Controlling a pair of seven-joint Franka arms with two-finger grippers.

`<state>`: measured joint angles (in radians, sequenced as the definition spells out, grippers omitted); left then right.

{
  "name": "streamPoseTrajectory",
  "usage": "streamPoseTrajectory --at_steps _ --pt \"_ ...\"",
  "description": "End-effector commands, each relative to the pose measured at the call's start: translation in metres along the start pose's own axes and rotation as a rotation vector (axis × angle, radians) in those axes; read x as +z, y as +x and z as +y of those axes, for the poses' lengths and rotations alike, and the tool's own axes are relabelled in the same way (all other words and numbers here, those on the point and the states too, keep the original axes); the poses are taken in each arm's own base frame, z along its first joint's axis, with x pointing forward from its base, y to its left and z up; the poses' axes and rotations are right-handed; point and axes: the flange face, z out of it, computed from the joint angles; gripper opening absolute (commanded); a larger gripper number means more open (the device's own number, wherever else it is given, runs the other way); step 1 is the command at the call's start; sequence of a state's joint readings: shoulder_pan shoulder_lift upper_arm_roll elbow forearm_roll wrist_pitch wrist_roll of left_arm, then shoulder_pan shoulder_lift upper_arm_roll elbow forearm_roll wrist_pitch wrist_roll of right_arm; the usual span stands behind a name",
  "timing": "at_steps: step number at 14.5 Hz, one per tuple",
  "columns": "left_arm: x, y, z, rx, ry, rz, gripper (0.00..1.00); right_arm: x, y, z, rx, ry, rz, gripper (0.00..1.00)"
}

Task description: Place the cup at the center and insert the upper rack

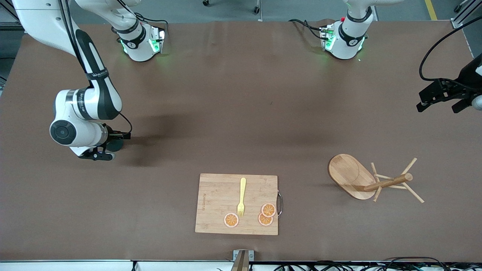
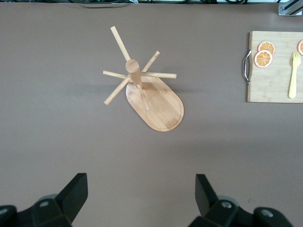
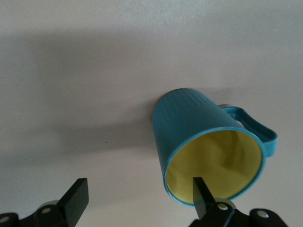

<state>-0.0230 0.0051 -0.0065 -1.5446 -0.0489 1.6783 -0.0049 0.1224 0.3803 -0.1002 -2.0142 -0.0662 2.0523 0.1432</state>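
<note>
The teal ribbed cup [image 3: 199,137], yellow inside, stands on the table at the right arm's end; in the front view only its dark edge [image 1: 117,145] shows beside the wrist. My right gripper [image 3: 139,196] [image 1: 106,148] is open low over the table, with one finger [image 3: 202,195] at the cup's rim and the other above bare table. The wooden mug tree [image 1: 352,175] stands upright toward the left arm's end. It also shows in the left wrist view [image 2: 156,101]. My left gripper [image 2: 139,198] [image 1: 440,104] is open and empty, above the table's edge.
A bamboo cutting board [image 1: 216,205] lies near the front camera at mid-table, and also shows in the left wrist view [image 2: 272,87]. It carries a yellow fork [image 1: 241,197] and three orange slices [image 1: 268,209]. It has a metal handle [image 1: 279,203] on the side toward the mug tree.
</note>
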Motion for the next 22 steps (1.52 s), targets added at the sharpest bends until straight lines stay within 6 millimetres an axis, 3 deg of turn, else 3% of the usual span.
streamPoseTrajectory --at_steps 1,3,4,6,10,11,12,15,20,22 --pt "-0.005 0.001 0.001 0.000 0.005 0.002 1.00 0.005 0.002 0.003 0.009 -0.003 0.000 0.68" --pt "-0.005 0.001 0.001 0.000 0.005 0.002 1.00 0.007 0.003 0.002 -0.015 -0.010 -0.005 0.23" --pt "-0.005 0.001 0.001 0.000 0.005 0.002 1.00 0.006 0.002 0.001 -0.023 -0.013 -0.009 0.11" --pt "-0.005 0.001 0.000 -0.002 0.006 0.002 1.00 -0.015 0.004 -0.007 -0.014 -0.029 -0.038 0.02" --pt "-0.005 0.001 0.000 -0.002 0.006 0.002 1.00 -0.046 0.012 -0.021 0.008 -0.054 -0.088 0.00" --pt "-0.005 0.001 0.001 0.000 0.005 0.002 1.00 -0.051 0.010 -0.035 -0.015 -0.063 -0.085 0.00" --pt "-0.005 0.001 0.001 0.000 0.005 0.002 1.00 -0.052 0.008 -0.045 -0.026 -0.070 -0.080 0.00" --pt "-0.005 0.001 0.001 0.000 0.005 0.002 1.00 -0.050 0.009 -0.039 -0.024 -0.069 -0.086 0.00" --pt "-0.005 0.001 0.000 -0.003 0.006 0.002 1.00 -0.067 -0.008 -0.082 -0.074 -0.103 -0.113 0.00" --pt "-0.005 0.001 0.000 -0.002 0.006 0.002 1.00 -0.078 -0.010 -0.085 -0.075 -0.103 -0.126 0.00"
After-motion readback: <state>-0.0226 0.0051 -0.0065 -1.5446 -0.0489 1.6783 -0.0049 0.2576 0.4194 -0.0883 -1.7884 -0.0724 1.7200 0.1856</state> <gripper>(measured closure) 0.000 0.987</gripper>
